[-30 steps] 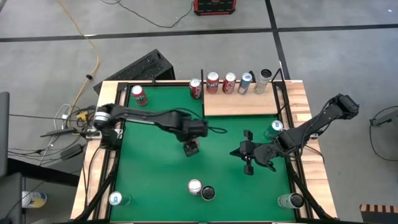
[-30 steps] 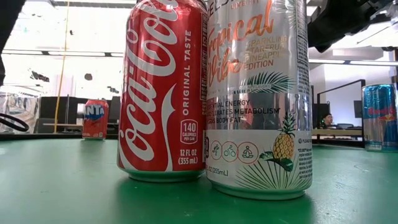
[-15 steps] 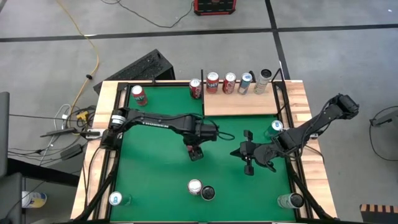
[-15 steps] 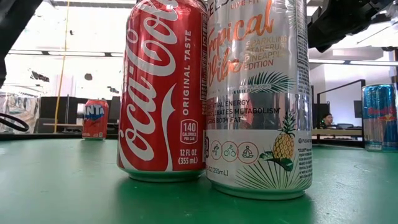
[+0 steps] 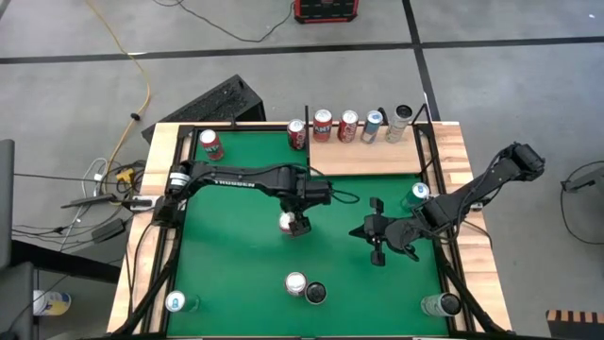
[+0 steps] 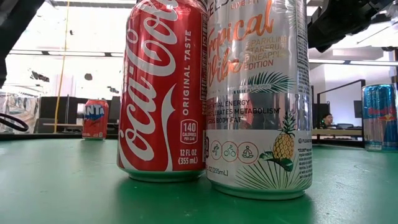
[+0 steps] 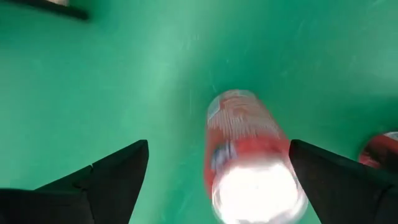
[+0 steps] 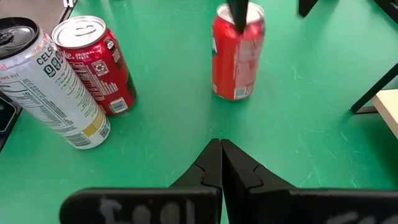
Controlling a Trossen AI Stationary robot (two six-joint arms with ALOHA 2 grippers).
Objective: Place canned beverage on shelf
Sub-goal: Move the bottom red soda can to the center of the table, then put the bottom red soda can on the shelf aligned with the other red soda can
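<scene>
You've got the pale wood-grain shelf board [image 5: 366, 159] at the table's far right corner, w/ four cans [image 5: 347, 126] in a row along its far edge. A red can [image 5: 286, 222] stands mid-table, approx. centre. Two cans [image 5: 304, 287] touch side by side near the front edge. Another red can [image 5: 209, 144] sits far left.

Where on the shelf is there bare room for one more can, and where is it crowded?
The shelf is bare along its whole front strip, between the row of cans and the green mat. Its back edge is crowded: four cans stand side by side there, with another red can just off its left end.
</scene>
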